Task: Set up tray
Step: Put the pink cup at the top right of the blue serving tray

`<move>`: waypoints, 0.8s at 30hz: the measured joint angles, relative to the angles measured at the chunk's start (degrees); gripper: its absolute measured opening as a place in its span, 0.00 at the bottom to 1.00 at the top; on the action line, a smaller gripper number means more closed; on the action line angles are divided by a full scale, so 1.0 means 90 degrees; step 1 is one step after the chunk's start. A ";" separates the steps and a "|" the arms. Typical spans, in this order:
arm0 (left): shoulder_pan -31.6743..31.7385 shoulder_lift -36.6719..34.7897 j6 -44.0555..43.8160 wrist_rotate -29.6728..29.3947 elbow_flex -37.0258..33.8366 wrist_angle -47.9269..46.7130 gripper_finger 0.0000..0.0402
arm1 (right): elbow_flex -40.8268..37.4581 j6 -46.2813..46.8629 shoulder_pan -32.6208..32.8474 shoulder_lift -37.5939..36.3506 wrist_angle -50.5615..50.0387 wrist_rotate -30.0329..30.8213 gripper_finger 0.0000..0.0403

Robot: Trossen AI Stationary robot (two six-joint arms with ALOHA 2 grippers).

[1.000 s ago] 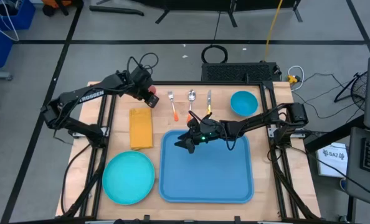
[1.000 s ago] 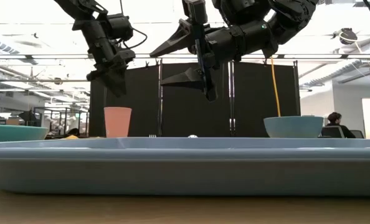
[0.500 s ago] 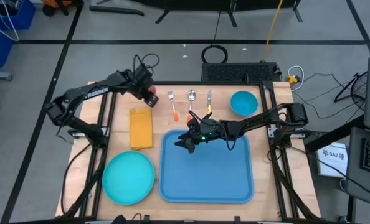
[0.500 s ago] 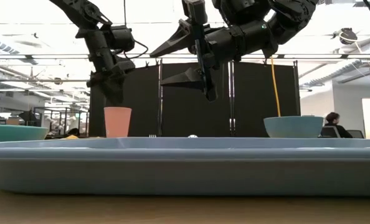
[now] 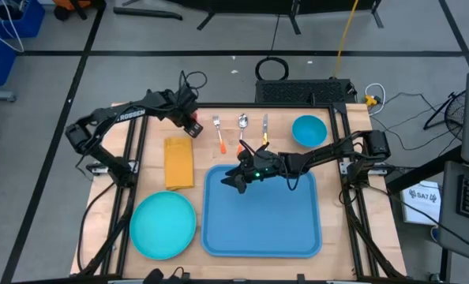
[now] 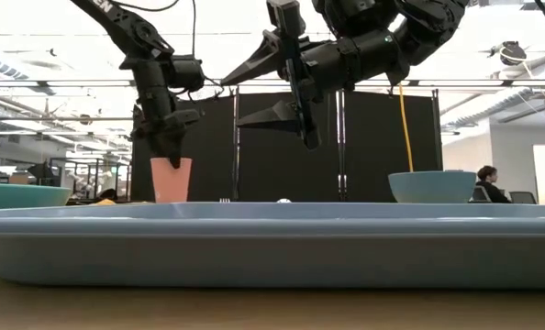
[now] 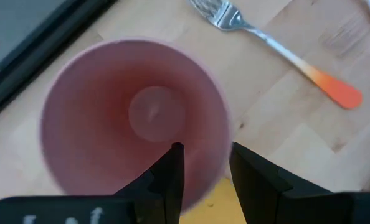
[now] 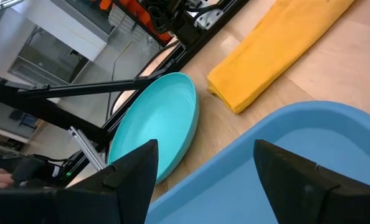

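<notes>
Lowering left hand (image 6: 169,156) onto cup (image 6: 172,180)

A pink cup (image 5: 193,124) stands upright near the table's (image 5: 345,252) back edge, its open mouth facing up. Just beside it lies a fork with an orange handle (image 5: 219,134), then a spoon (image 5: 242,122) and what looks like a knife (image 5: 264,126), though that one is too small to tell for sure. A teal bowl (image 5: 309,130) sits at the back right corner. A folded yellow cloth (image 5: 178,162) lies flat on the left side, with a round teal plate (image 5: 163,226) nearer the front left corner. A person (image 6: 494,182) sits in the room beyond.
</notes>
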 joint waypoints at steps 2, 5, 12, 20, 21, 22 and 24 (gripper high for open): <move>-0.0002 0.0087 0.0070 -0.0003 0.0000 0.0004 0.32 | 0.0000 0.0034 0.0000 0.0000 0.0000 0.0002 0.63; -0.0002 0.0162 0.0127 -0.0004 0.0000 -0.0015 0.30 | 0.0000 0.0042 0.0000 0.0000 -0.0001 0.0002 0.63; -0.0002 0.0155 0.0446 -0.0390 0.0002 -0.0060 0.03 | 0.0001 0.0059 0.0000 0.0000 -0.0002 0.0016 0.63; -0.0157 -0.0011 0.0648 -0.0372 -0.0001 -0.0505 0.01 | 0.0002 0.0251 0.0000 0.0007 0.0352 -0.0004 0.63; -0.0215 -0.0083 0.0640 -0.0375 -0.0002 -0.0591 0.01 | 0.0002 0.0276 0.0000 0.0007 0.0546 -0.0005 0.63; -0.0259 -0.0170 0.0629 -0.0360 -0.0004 -0.0622 0.01 | 0.0002 0.0305 0.0000 -0.0030 0.0702 -0.0008 0.63; -0.0344 -0.0401 0.0599 -0.0344 -0.0004 -0.0671 0.01 | 0.0002 0.0326 -0.0016 -0.0115 0.0938 0.0031 0.63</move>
